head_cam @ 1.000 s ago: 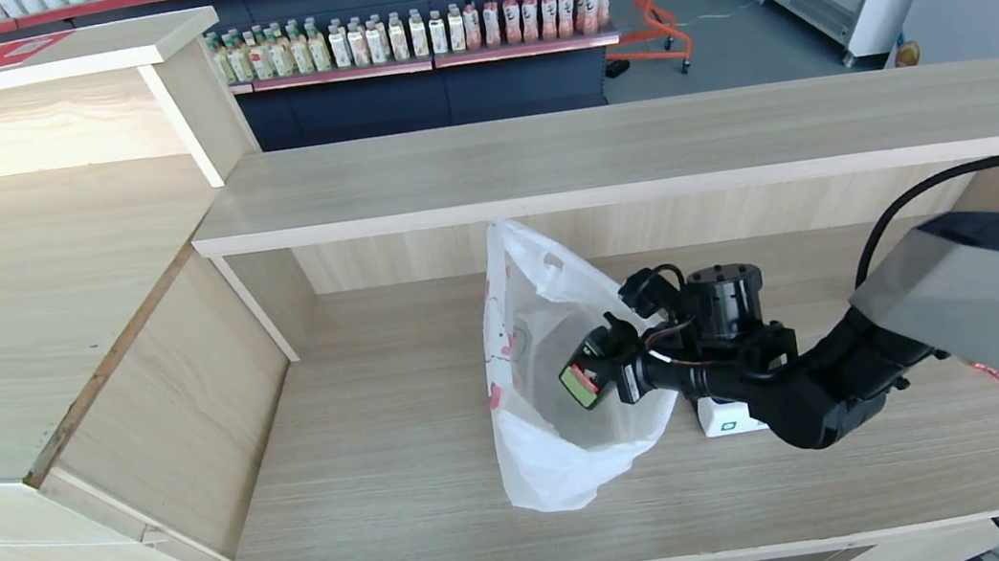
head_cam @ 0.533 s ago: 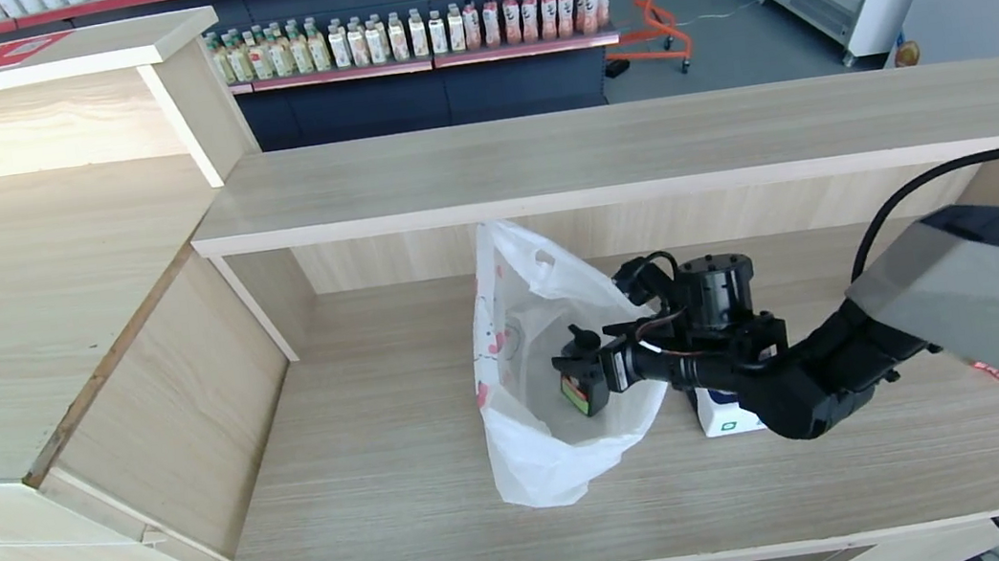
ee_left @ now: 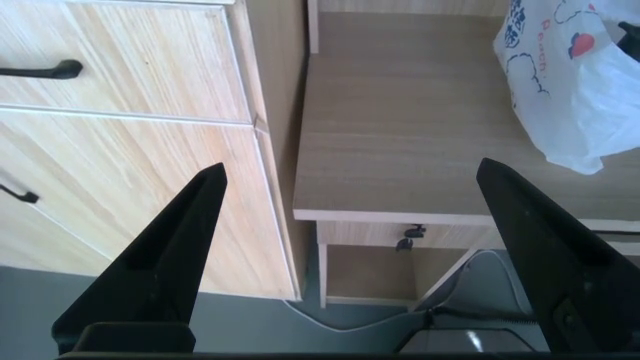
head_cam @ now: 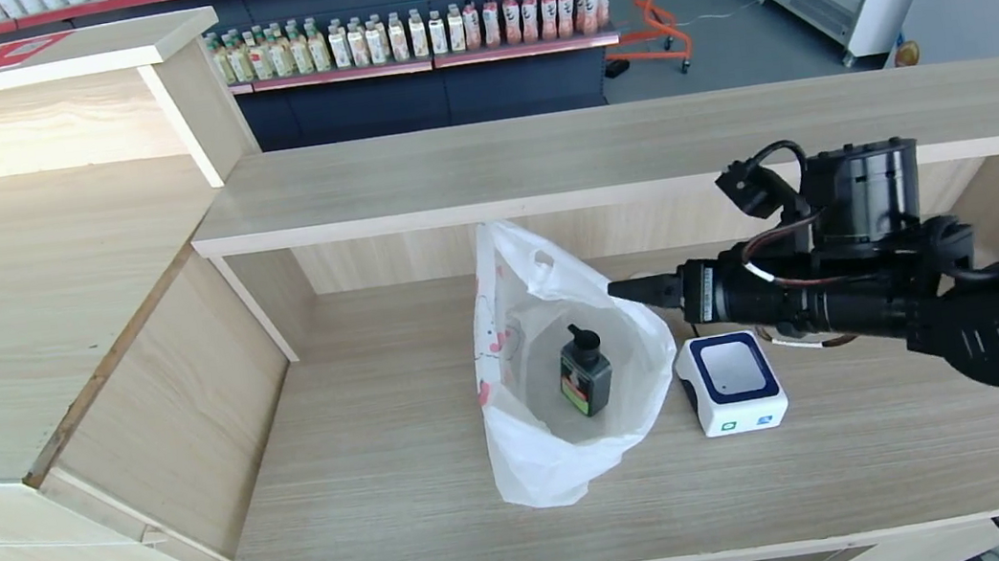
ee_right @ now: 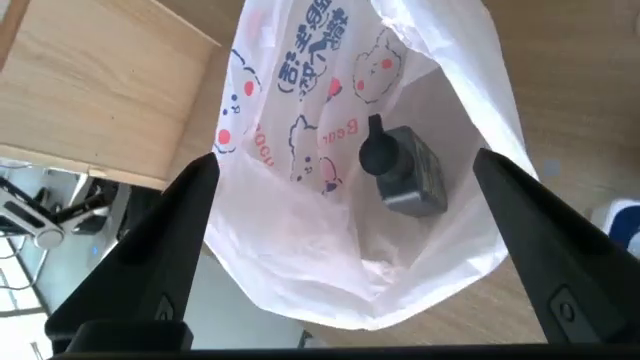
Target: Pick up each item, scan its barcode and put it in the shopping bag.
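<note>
Status: pump bottle (head_cam: pixel 585 375) sits inside shopping bag (head_cam: pixel 532 455), so this item is judged done. Jaws of right gripper (head_cam: pixel 631 288), near bag mouth, apart and empty; left gripper (ee_left: pixel 350 175) likewise. Remaining items: cannot tell.

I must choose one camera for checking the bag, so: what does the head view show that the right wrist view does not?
Head view alone: the store shelves of bottles and the upper counter ledge. Right wrist view alone: the right gripper with its fingers spread wide. Both: the pump bottle inside the white shopping bag.
</note>
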### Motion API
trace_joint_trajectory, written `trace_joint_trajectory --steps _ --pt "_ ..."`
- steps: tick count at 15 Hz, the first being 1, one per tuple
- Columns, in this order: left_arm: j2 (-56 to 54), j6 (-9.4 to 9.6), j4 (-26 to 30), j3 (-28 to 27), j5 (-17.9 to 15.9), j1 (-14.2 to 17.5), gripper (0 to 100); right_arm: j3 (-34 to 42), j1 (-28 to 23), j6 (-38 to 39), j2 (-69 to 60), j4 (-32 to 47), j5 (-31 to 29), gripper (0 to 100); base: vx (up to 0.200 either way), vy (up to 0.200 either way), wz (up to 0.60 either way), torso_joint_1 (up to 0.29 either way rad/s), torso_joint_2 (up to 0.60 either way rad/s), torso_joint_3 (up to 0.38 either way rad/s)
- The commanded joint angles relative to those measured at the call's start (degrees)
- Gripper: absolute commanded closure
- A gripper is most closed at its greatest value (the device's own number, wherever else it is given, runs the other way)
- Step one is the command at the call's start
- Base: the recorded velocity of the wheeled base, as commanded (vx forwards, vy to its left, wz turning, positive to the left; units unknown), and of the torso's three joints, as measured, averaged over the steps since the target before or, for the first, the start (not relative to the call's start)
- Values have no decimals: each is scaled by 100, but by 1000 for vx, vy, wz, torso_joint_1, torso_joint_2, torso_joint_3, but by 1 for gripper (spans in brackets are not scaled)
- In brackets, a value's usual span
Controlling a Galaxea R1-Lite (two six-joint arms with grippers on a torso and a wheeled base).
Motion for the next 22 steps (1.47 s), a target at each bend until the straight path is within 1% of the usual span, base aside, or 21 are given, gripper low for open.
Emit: trace_joint_trajectory --steps 1,3,5,6,8,12,17,18,19,22 --pt "-2 0 0 0 4 -1 0 976 -623 56 -1694 736 -596 0 0 0 0 0 0 0" --pt "-2 0 0 0 4 -1 0 1574 -1177 -49 -2573 1351 -1273 0 0 0 0 0 0 0" --pt "-2 -9 0 0 -5 -1 0 2215 -1634 -58 -3452 1834 -1396 0 0 0 0 0 0 0" --pt "-2 0 0 0 -5 -1 0 2417 -1757 -58 -3830 2054 -1396 0 0 0 0 0 0 0" --pt "-2 0 0 0 4 7 0 2479 -1933 -49 -4278 2467 -1396 0 0 0 0 0 0 0" --pt "-2 -9 0 0 -5 -1 0 2470 -2056 -40 -4744 3056 -1396 0 0 0 0 0 0 0" --pt "-2 26 0 0 4 7 0 2470 -2056 -40 -4841 3126 -1396 0 0 -200 0 -1 -2 6" --pt "-2 53 0 0 4 7 0 2461 -2056 -40 -4841 3170 -1396 0 0 -200 0 2 7 -2" --pt "-2 141 0 0 4 7 0 2444 -2056 -40 -4858 3267 -1396 0 0 -200 0 -12 -7 7" --pt "-2 149 0 0 12 7 0 2417 -2056 -31 -4876 3408 -1396 0 0 -200 0 7 -2 6"
